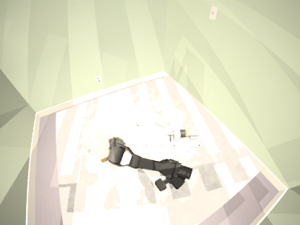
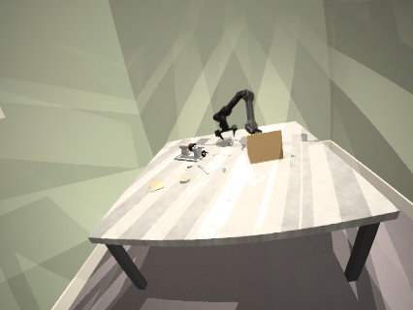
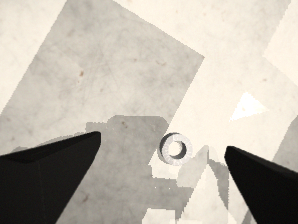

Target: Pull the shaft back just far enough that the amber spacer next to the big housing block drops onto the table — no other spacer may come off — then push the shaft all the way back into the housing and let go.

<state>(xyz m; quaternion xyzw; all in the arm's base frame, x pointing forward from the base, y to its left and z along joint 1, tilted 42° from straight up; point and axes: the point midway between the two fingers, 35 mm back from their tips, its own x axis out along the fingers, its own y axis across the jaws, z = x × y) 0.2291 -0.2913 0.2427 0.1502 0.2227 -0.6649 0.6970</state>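
The fixture stands on a light baseplate (image 1: 191, 144) on the table. The amber spacer (image 1: 186, 133) (image 2: 189, 145) sits on the shaft line beside the housing block (image 2: 183, 149), with dark spacers on its other side; their number is too small to tell. A black knob (image 2: 204, 153) shows at the opposite end of the fixture. How deep the shaft sits in the housing cannot be told. My gripper (image 1: 170, 183) (image 2: 228, 136) (image 3: 162, 144) is open and empty, pointing down above the table, well to one side of the fixture. The fixture is outside the wrist view.
A small grey ring (image 3: 175, 149) (image 2: 231, 142) lies on the table below the gripper. A brown upright panel or box (image 2: 265, 147) stands near the arm's base. A thin rod (image 2: 203, 170), a tan disc (image 2: 184, 179) and a yellowish flat piece (image 2: 156, 185) lie beyond the fixture.
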